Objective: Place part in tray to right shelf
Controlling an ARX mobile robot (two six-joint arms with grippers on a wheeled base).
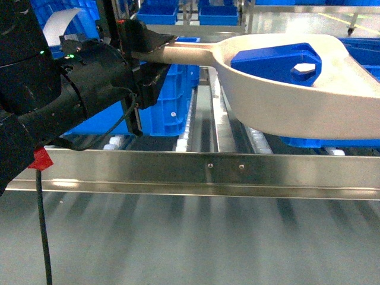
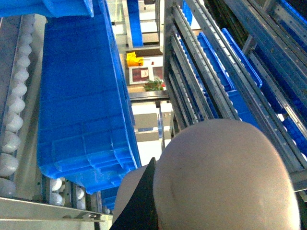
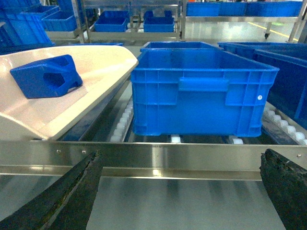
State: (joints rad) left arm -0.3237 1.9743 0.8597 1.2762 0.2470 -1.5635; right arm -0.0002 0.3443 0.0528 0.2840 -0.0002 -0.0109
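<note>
Nearest your head camera is the left arm's dark bulk, filling the left side, with the left gripper [image 1: 148, 50] clamped on the long flat handle of the tray [image 1: 285, 110]. Its fingers [image 1: 155, 40] close over the handle from above and below, so you are holding the tray off the shelf. The pan juts out to the right, raised above the front rail of the right shelf [image 1: 208, 169] and over the roller lanes behind it.

You can see the part [image 1: 278, 62] lying inside the pan, toward its far wall, with its hexagonal hole showing pale. From your right wrist camera the same part [image 3: 46, 75] rests on the pan's sloping floor, and the tray's lip [image 3: 103, 67] sits just beside a blue crate [image 3: 201, 91] standing on the rollers, though you cannot tell whether they touch.

Your right gripper [image 3: 180, 191] hangs low in front of the steel rail, its two dark fingers [image 3: 62, 199] spread wide apart with nothing between them.

Your left wrist camera shows the tray's rounded underside [image 2: 225, 177] close up, with another blue crate [image 2: 81, 96] on the white rollers beyond it.
</note>
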